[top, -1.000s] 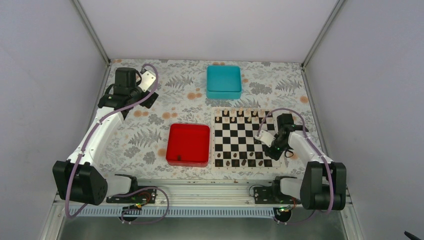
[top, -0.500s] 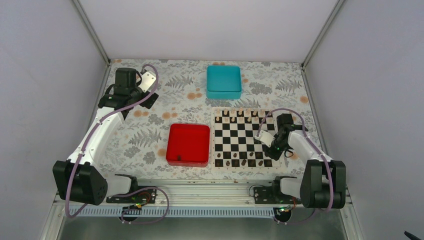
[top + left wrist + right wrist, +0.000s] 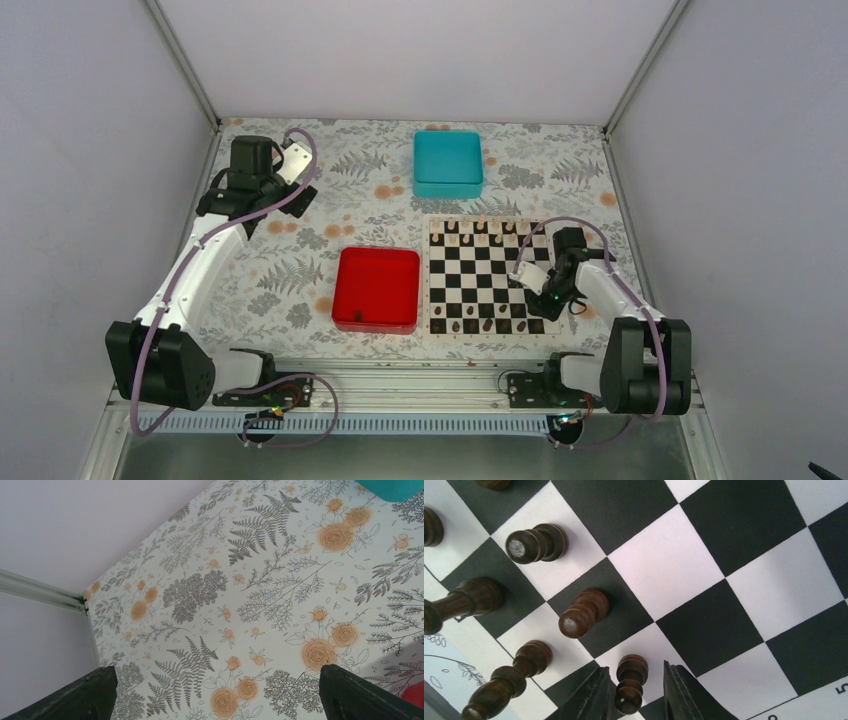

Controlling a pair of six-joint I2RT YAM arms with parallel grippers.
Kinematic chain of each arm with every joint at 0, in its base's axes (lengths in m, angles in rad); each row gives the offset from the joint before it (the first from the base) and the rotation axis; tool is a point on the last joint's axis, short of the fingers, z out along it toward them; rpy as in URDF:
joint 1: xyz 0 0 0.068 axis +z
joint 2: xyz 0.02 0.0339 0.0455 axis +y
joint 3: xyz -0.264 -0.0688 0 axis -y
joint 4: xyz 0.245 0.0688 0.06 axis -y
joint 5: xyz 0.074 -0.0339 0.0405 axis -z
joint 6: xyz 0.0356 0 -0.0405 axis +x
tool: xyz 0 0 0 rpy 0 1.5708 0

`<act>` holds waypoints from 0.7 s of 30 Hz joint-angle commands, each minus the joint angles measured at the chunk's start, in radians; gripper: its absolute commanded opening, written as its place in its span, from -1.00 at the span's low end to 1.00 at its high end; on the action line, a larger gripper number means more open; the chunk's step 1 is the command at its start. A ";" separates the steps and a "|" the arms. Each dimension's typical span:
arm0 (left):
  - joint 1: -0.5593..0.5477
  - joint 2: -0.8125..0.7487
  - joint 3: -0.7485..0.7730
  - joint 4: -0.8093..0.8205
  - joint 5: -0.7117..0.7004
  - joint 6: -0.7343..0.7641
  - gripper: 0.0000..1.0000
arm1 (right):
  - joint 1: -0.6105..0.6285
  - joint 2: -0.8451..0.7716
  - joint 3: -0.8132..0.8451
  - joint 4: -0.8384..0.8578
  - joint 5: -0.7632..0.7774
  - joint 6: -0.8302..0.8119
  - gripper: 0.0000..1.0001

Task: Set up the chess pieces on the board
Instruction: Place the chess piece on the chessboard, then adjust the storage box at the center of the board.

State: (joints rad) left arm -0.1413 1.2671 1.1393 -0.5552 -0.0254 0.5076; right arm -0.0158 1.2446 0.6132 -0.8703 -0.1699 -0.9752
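Floral cloth covers the table between white walls, and at far left the left gripper hangs over bare cloth, fingers spread wide with nothing between them. Next come a red tray and, farther back, a teal box, then the board, with pale pieces on its far row and dark pieces along its near rows. Near the board's near right corner the right gripper straddles one upright dark pawn, fingers slightly parted and not clamping, a gap showing beside the pawn.
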 commanded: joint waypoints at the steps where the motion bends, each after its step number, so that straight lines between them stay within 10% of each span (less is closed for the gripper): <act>1: 0.007 -0.008 -0.011 0.011 0.014 -0.006 1.00 | -0.010 -0.023 0.039 -0.033 0.000 -0.007 -0.38; 13: 0.005 -0.002 -0.003 0.006 0.042 0.005 1.00 | 0.039 -0.010 0.367 -0.201 -0.029 0.026 -0.23; 21: 0.003 0.088 0.031 -0.024 0.053 0.093 0.89 | 0.477 0.179 0.675 -0.318 0.012 0.252 -0.44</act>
State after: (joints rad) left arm -0.1413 1.3052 1.1400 -0.5568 0.0109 0.5385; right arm 0.2760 1.3365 1.1988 -1.0813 -0.1551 -0.8593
